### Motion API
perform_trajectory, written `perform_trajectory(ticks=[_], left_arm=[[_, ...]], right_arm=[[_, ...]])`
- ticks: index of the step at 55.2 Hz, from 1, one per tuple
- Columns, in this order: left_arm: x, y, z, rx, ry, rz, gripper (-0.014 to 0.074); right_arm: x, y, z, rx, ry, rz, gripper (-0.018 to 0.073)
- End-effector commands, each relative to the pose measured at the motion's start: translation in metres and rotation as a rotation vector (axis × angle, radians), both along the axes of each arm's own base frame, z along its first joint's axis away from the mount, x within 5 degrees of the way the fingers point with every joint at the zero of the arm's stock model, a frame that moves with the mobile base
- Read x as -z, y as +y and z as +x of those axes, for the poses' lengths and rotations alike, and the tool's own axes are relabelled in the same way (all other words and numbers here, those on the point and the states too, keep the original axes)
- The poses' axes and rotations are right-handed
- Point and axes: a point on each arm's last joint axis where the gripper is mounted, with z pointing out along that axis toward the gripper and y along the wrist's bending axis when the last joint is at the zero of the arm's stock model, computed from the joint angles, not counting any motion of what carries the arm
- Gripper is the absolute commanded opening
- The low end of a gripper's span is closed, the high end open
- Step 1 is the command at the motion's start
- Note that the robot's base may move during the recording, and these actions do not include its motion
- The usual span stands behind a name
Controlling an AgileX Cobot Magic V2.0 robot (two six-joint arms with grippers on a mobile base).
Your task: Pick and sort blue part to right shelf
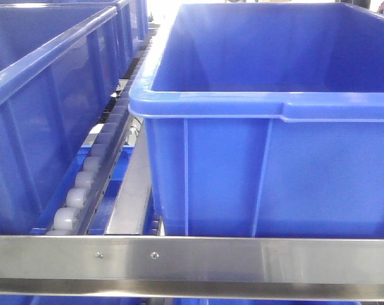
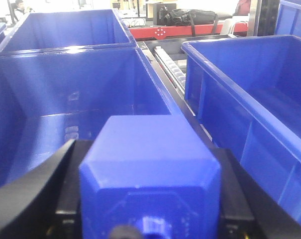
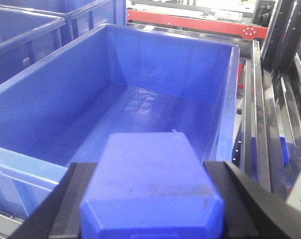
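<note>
Aimed at a crate (image 2: 65, 84), the left tool (image 2: 149, 209) is clamped on a blue part (image 2: 150, 159); the right tool (image 3: 150, 214) is clamped on a second blue part (image 3: 150, 169).

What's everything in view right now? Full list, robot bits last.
blue part: 2, blue, one and one, each held over a crate
crates: 2 in the front view, blue, open-top, left crate and right crate side by side; more show in the wrist views
right shelf: 1, grey steel, under the crates
roller track: 1, grey, between the two crates
front rail: 1, brushed steel, across the shelf front
red beam: 1, red, background
black bag: 1, black, background
left gripper: 1, black, shut on a blue part
right gripper: 1, black, shut on a blue part
</note>
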Motion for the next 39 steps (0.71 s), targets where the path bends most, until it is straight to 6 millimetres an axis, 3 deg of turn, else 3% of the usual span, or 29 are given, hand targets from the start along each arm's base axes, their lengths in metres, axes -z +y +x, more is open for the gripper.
perform_trajectory(ticks=[1,11,20,30,39], left_arm=[[-0.017,-0.001,-0.001,0.019,-0.102,-0.032,0.03],[-0.019,-0.001,-0.002,0.021,-0.121,-0.037,0.03],[-0.049,-0.003,0.003,0.016,-0.131,-0.035,0.03],[-0.09,-0.014,0.042,-0.012,0.086,0.022,0.03],[-0.108,-0.027,0.087,-0.049,0.213,0.038,0.0301]], right_arm=[[-0.017,0.001,-0.001,-0.011,-0.11,0.009,0.0155],[-0.017,0.001,-0.001,-0.011,-0.11,0.009,0.0155],[-0.017,0.001,-0.001,-0.011,-0.111,0.01,0.0155],[-0.017,0.001,-0.001,-0.011,-0.111,0.01,0.0155],[-0.017,0.001,-0.001,-0.011,-0.111,0.01,0.0155]])
